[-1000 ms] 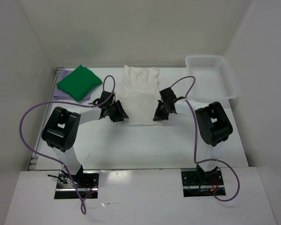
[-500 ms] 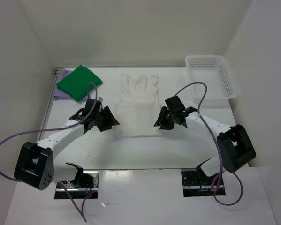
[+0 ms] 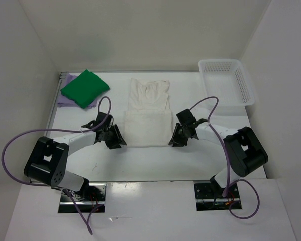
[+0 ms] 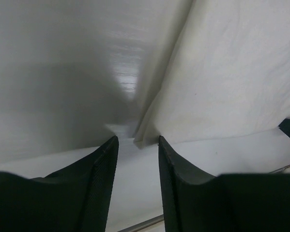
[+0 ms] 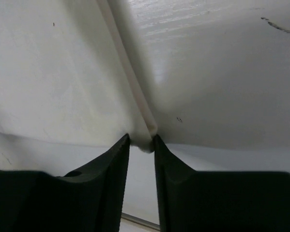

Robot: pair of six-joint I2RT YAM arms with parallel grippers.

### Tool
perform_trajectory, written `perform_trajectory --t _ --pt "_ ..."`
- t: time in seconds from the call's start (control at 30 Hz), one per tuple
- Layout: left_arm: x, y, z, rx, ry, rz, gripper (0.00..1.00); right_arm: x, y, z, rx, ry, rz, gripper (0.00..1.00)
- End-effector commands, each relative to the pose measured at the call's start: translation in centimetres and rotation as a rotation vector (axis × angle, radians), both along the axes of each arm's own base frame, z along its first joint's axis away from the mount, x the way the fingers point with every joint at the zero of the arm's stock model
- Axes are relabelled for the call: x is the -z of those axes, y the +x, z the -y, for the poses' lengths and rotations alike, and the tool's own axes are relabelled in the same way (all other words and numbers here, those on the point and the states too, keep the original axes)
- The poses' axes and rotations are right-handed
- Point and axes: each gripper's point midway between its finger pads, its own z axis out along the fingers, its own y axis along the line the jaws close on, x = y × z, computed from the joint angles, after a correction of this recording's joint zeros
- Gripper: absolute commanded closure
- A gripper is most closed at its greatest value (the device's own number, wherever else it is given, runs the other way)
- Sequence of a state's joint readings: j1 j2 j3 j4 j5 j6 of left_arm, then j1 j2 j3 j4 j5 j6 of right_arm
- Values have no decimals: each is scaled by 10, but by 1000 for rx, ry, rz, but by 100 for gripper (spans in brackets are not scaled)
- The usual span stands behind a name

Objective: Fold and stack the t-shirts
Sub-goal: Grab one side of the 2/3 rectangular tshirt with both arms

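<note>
**Pre-grasp check: both grippers at the near hem of the white shirt**

Left gripper (image 3: 115,137) sits low at the near-left corner of the cream-white cloth t-shirt (image 3: 147,118). The right gripper (image 3: 177,136) sits at its near-right corner.

Left wrist view: jaws spread. The hem corner lies in the gap between the fingertips (image 4: 108,150) and touches neither, as far as I can see.

Right wrist view: jaws apart, with a narrower gap. The hem corner is in the gap, close against one fingertip (image 5: 158,145). I judge it not clamped.

Key relation: the shirt lies flat mid-table (image 3: 155,160). Its long axis runs from the near hem, at the fingertips, straight away to the collar on the far side. Each arm is about equally near its own corner, and the cloth extends ahead of both.

Judgement: the next move calls for closing on both corners and drawing the hem along that axis away from the collar. The two sides should move together, or the shirt will skew.

The bright green folded t-shirt (image 3: 85,88) rests on the pale lavender-purple t-shirt (image 3: 65,103) at the far left, well apart from both grippers. I take that as the stack. The white plastic mesh basket (image 3: 225,83) stands at the far right and is not involved.
</note>
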State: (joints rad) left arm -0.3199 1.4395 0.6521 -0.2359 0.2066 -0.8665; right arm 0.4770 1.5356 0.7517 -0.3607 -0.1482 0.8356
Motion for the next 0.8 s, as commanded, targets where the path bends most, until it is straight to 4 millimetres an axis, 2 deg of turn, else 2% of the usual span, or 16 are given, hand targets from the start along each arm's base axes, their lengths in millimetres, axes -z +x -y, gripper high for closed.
perform_trajectory --t 0.0,0.03,0.1,0.13,0.17,0.23,0.43,0.57,0.6,0.63,0.67,0.77 --pt "0 11 4 24 -3 23 55 14 4 1 5 -17 -2 70" --pt "3 11 6 31 -12 6 62 14 4 2 5 -17 -2 76" --pt "2 13 9 59 -20 12 68 11 7 0 5 -13 6 81" --pt "0 14 10 59 -19 10 71 11 7 0 5 -13 6 87" --pt "1 15 8 62 -7 16 77 9 6 0 5 -12 7 89" --pt "-1 16 7 58 -2 27 82 3 5 -1 1 0 13 92" --pt "-12 17 3 60 35 48 88 -2 -10 7 9 1 6 95" --pt "-28 22 5 59 49 113 88 -3 -19 9 26 10 -16 97" --pt "-31 21 4 59 49 113 88 -4 -24 10 22 15 -24 99" --pt "-27 9 3 70 59 82 88 -6 -31 7 18 24 -22 99" --pt "-33 5 1 69 55 96 90 -8 -37 4 24 38 -38 100" --pt "-37 -30 -4 68 27 44 91 -9 -65 -3 -1 51 -71 100"
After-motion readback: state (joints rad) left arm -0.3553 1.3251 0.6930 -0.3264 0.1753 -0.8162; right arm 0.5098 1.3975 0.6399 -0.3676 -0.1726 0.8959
